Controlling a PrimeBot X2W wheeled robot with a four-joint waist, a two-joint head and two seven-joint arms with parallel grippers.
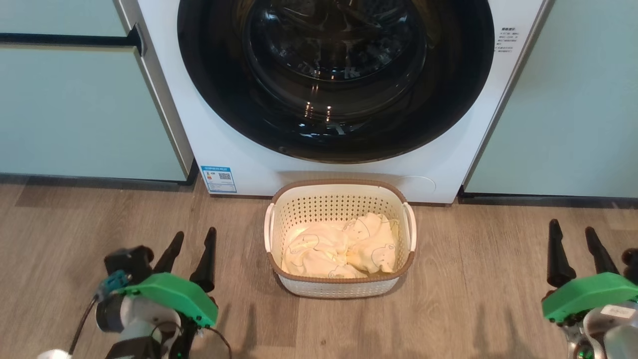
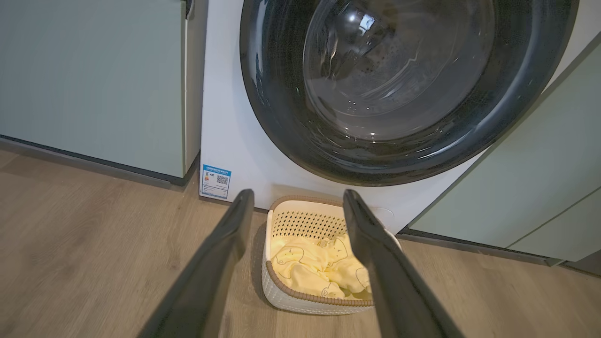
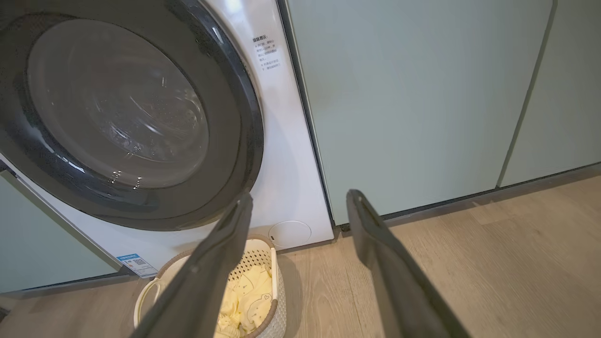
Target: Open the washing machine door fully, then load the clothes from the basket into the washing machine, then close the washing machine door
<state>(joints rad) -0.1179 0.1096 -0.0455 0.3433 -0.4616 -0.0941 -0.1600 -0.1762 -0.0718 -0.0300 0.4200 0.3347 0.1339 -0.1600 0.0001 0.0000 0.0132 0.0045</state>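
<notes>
Left gripper (image 1: 195, 233) and right gripper (image 1: 572, 226) hover spread and empty on either side of the basket (image 1: 339, 183) of pale yellow clothes (image 1: 339, 244), which stands on the floor (image 1: 473, 299) just before the washing machine (image 1: 239, 149), its door (image 1: 458, 99) shut, its blue QR-code label (image 1: 218, 178) too small to read.

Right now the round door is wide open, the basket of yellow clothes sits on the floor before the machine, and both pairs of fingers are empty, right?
No: the washing machine door is shut, as the head view shows. The basket of clothes does sit on the floor before the washing machine, and the left fingers and right fingers are empty.
</notes>
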